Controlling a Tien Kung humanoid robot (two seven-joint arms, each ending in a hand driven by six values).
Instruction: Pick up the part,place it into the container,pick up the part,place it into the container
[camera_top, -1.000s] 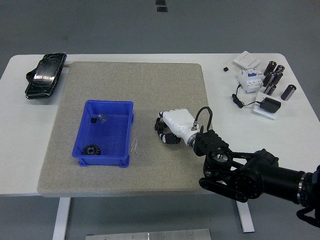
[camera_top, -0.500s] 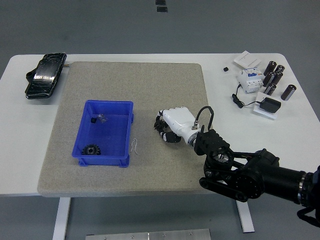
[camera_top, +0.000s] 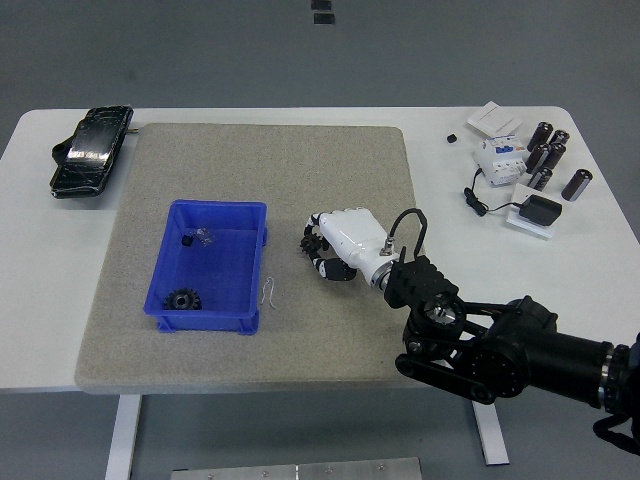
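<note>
Right hand (camera_top: 335, 245), white-shelled, fingers curled around a small black gear, hovers over the grey mat just right of the blue plastic bin (camera_top: 210, 265); small metal part (camera_top: 268, 291) lies beside the bin's right wall.

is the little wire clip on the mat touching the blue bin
Apart. The head view shows a strip of grey mat between the wire clip and the blue bin right wall.

a lab: white table (camera_top: 30, 330), grey mat (camera_top: 330, 190), loose electronics (camera_top: 520, 165).
</note>
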